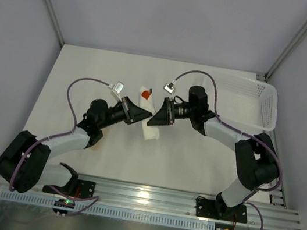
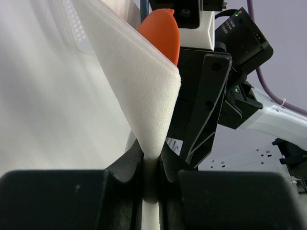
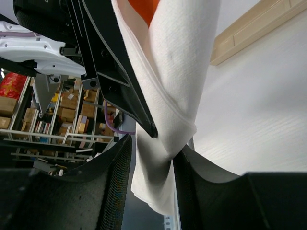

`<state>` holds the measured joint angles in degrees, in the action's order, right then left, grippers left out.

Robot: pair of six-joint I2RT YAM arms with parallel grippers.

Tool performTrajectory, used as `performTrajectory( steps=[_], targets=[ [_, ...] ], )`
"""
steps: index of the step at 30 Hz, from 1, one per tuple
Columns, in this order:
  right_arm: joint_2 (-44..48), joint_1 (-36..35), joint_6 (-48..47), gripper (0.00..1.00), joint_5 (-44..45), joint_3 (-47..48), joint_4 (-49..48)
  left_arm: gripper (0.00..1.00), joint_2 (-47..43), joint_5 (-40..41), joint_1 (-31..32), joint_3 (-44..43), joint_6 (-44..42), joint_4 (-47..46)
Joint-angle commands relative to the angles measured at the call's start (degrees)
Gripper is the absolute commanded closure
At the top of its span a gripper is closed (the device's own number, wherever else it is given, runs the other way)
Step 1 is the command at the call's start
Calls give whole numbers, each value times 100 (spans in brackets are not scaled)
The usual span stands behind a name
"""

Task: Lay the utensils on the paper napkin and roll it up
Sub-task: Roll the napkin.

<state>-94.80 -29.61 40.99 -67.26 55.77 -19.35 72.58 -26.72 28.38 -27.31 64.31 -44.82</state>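
Observation:
The paper napkin [image 1: 151, 120] is a white, partly rolled bundle at mid-table, between the two grippers. An orange spoon bowl [image 1: 146, 94] sticks out of its far end; a blue-grey utensil end shows beside it. My left gripper [image 1: 143, 115] is shut on the napkin's [image 2: 144, 96] middle, with the spoon bowl [image 2: 163, 33] above it. My right gripper [image 1: 157, 116] faces it from the right. Its jaws stand either side of the napkin [image 3: 168, 96], which touches the right finger [image 3: 192, 163], with a small gap at the left finger [image 3: 115, 167]. The left gripper's fingertip [image 3: 144, 122] presses the napkin there.
A white perforated basket [image 1: 250, 101] lies at the back right of the table. The right gripper's body [image 2: 206, 96] fills the space just behind the napkin in the left wrist view. Purple cables [image 1: 78, 88] arc over both arms.

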Motion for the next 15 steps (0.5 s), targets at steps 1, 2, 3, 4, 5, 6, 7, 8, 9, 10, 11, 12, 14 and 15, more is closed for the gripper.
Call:
performTrajectory(
  steps=[1,2,3,4,5,6,7,8,9,10,11,12,14,15],
  targets=[
    [-126,-37,417,57,-147,-22,-963,100,73,-184,36,-46,64,-431],
    [-152,-37,444,58,-138,-5,-982,100,90,-176,45,-55,64,-449],
    [-205,-37,453,59,-138,13,-1000,100,90,-184,53,-55,64,-449],
    [-222,-37,480,60,-138,13,-1096,100,99,-184,53,-64,72,-449],
    [-240,-37,541,62,-129,13,-1132,100,99,-193,53,-55,73,-458],
    [-258,-37,567,67,-146,22,-1175,100,108,-193,53,-64,73,-458],
    [-249,-37,594,70,-147,13,-1246,100,108,-193,62,-81,73,-449],
    [-258,-37,629,72,-155,13,-1272,100,108,-185,62,-81,73,-440],
    [-249,-37,638,75,-164,13,-1281,100,116,-202,62,-81,73,-431],
    [-232,-28,647,81,-182,4,-1316,100,108,-202,62,-81,73,-423],
    [-223,-28,656,86,-182,-13,-1343,100,108,-211,62,-81,73,-414],
    [-214,-28,725,91,-182,-31,-1412,100,108,-211,62,-81,64,-414],
    [-231,-28,848,96,-208,-83,-1632,97,108,-193,62,-73,64,-387],
    [-240,-28,927,96,-208,-92,-1676,95,99,-211,62,-73,55,-379]
  ],
)
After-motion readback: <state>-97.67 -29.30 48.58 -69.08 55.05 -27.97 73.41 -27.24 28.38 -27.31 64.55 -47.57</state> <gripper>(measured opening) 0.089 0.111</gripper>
